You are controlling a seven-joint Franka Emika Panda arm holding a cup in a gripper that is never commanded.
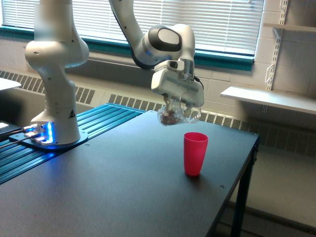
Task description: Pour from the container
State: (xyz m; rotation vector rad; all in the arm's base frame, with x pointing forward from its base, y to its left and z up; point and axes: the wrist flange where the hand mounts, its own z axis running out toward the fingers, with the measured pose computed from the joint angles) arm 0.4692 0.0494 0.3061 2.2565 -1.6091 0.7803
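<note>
Fingers (pixel 176 104) clamped on the clear rounded plastic container (pixel 177 115), held tipped in the air at approx 11 o'clock above the opaque pink-red plastic cup (pixel 195 153) on the dark counter (pixel 113 187), brown bits inside it, so pour looks mostly undone.

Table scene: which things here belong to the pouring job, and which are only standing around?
Part of the job:
- gripper
- clear container, held tilted, brown bits inside
- pink cup, upright on the table

Only standing around:
- wall shelf
- window blinds
</note>
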